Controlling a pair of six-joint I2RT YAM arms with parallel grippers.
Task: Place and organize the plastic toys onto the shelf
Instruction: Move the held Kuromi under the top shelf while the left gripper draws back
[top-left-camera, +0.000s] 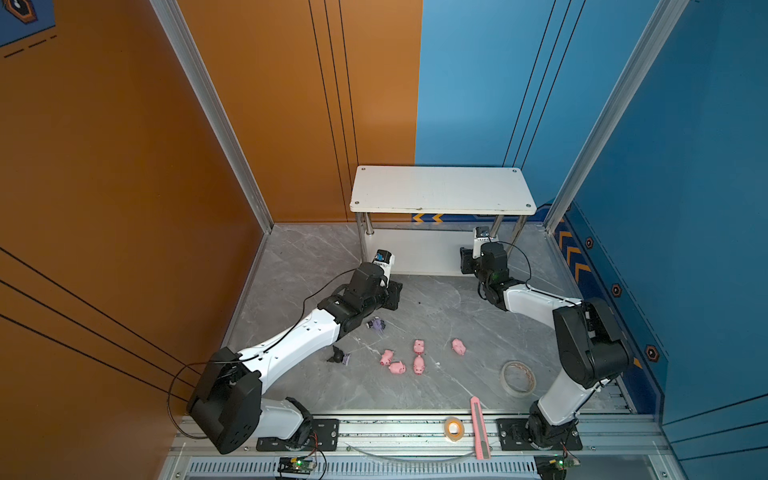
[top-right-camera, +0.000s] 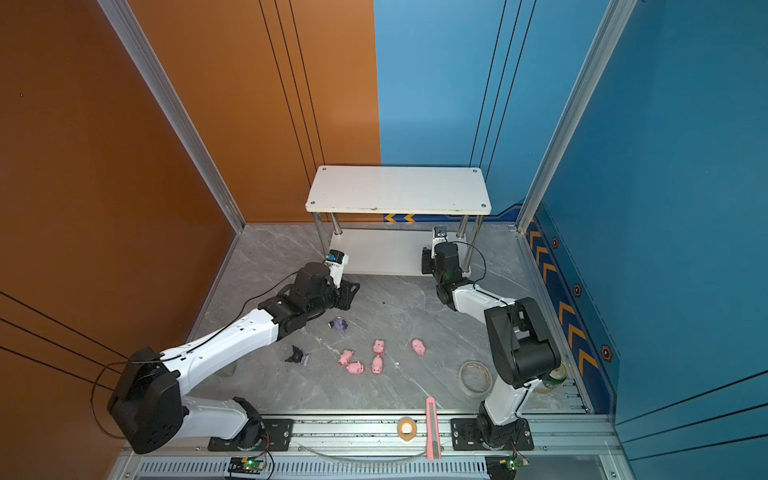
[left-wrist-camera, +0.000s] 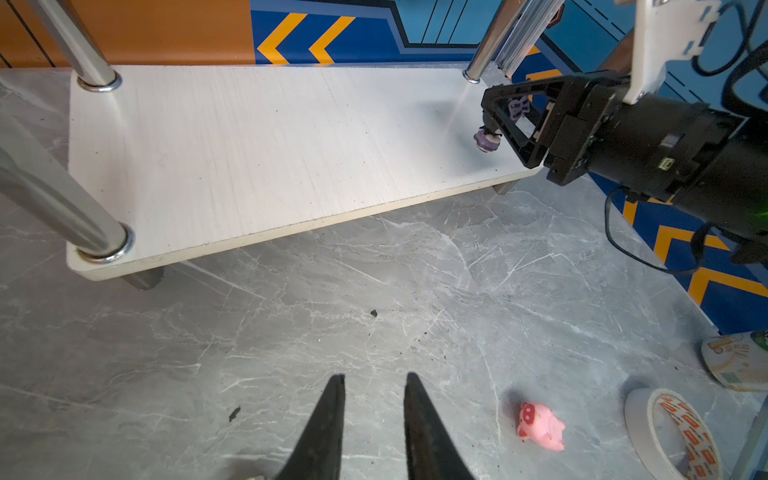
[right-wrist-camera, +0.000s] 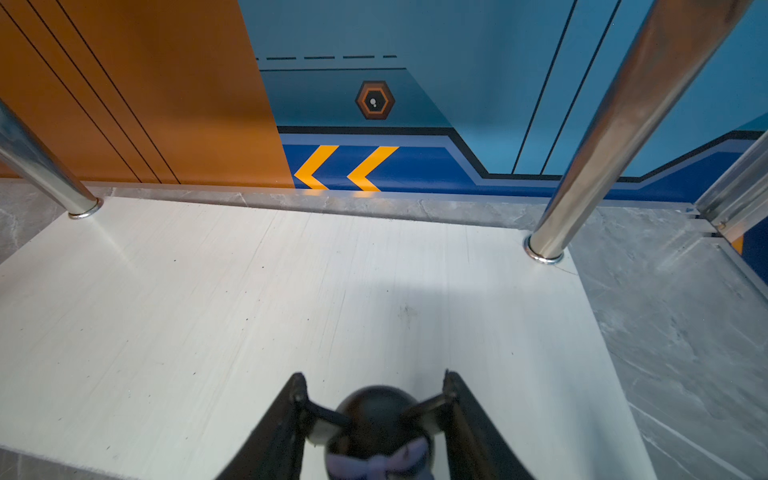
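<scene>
Right hand (right-wrist-camera: 374, 376) grips glossy black-eared figurine (right-wrist-camera: 376, 419) over matte shelf (right-wrist-camera: 208, 311); left hand (left-wrist-camera: 375, 376) ajar, empty

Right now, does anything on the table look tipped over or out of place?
Yes. Two figurines lie on their sides on the table, and a pink knife lies across the front rail, partly off the table.
</scene>
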